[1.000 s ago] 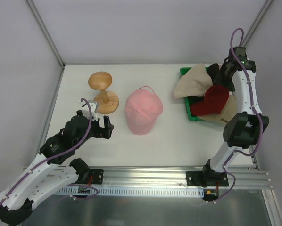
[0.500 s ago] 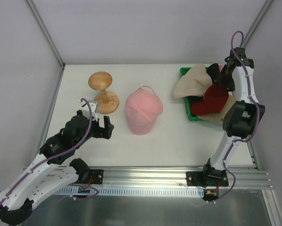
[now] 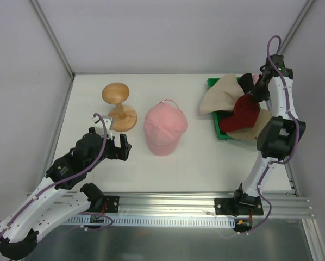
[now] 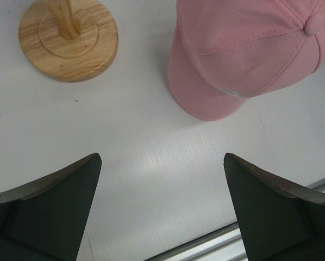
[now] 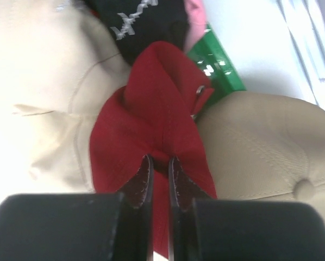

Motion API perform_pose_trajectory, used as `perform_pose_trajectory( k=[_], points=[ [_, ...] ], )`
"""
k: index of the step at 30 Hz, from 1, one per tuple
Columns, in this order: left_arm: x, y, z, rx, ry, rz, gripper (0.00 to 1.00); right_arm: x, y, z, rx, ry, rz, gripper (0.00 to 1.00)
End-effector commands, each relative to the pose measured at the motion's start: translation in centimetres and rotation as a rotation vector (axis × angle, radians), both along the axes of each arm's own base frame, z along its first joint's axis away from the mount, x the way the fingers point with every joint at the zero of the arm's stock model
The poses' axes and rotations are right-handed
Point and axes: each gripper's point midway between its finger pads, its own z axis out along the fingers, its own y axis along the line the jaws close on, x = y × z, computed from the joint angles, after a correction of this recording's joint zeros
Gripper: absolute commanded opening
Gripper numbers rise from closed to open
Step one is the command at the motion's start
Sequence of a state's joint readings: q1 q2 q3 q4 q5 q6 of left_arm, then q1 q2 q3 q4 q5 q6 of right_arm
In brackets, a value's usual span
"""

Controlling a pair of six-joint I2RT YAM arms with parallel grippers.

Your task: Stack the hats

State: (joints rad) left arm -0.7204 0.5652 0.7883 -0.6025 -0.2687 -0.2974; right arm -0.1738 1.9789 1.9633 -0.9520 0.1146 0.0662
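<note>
A pink hat [image 3: 165, 130] [image 4: 244, 49] lies on the table's middle. In the green bin [image 3: 212, 84] [image 5: 217, 68] sit a cream bucket hat [image 3: 219, 95] [image 5: 43, 81], a black hat [image 3: 247, 82] [image 5: 141, 22], a red cap [image 3: 244, 114] [image 5: 151, 119] and a tan cap [image 3: 262, 129] [image 5: 260, 147]. My right gripper [image 3: 255, 95] [image 5: 160, 159] is shut, pinching a fold of the red cap's fabric. My left gripper [image 3: 122, 149] [image 4: 162, 157] hangs open over bare table, near the pink hat's brim, holding nothing.
A mushroom-shaped wooden stand [image 3: 118, 103] [image 4: 69, 41] stands left of the pink hat. The bin lies at the table's back right, near the right wall. A metal rail [image 3: 206, 204] runs along the near edge.
The right gripper's jaws have closed on the red cap, bunching its fabric into a fold. The left arm and the pink hat have not moved.
</note>
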Motion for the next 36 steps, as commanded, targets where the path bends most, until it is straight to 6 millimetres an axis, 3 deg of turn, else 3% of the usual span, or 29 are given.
perform_pose_trajectory(
  k=[1, 3, 8, 17, 29, 36],
  points=[
    [0.3, -0.5, 0.2, 0.0, -0.012, -0.018, 0.99, 0.9, 1.7, 5.9, 0.061, -0.183, 0.048, 0.0],
    [0.4, -0.5, 0.1, 0.002, -0.01, -0.017, 0.99, 1.0, 2.9, 8.2, 0.082, -0.23, 0.084, 0.0],
    [0.4, -0.5, 0.1, 0.003, -0.011, -0.016, 0.99, 1.0, 4.0, 11.3, 0.091, -0.298, 0.12, 0.0],
    [0.3, -0.5, 0.2, -0.004, -0.014, -0.016, 0.99, -0.8, 7.5, 18.2, 0.079, -0.451, 0.227, 0.0],
    [0.3, -0.4, 0.3, -0.005, -0.017, -0.013, 0.99, -0.7, 11.1, 21.7, 0.188, -0.561, 0.346, 0.0],
    [0.2, -0.5, 0.3, -0.007, -0.015, -0.018, 0.99, -1.4, 11.6, 22.7, 0.197, -0.582, 0.349, 0.0]
  ],
)
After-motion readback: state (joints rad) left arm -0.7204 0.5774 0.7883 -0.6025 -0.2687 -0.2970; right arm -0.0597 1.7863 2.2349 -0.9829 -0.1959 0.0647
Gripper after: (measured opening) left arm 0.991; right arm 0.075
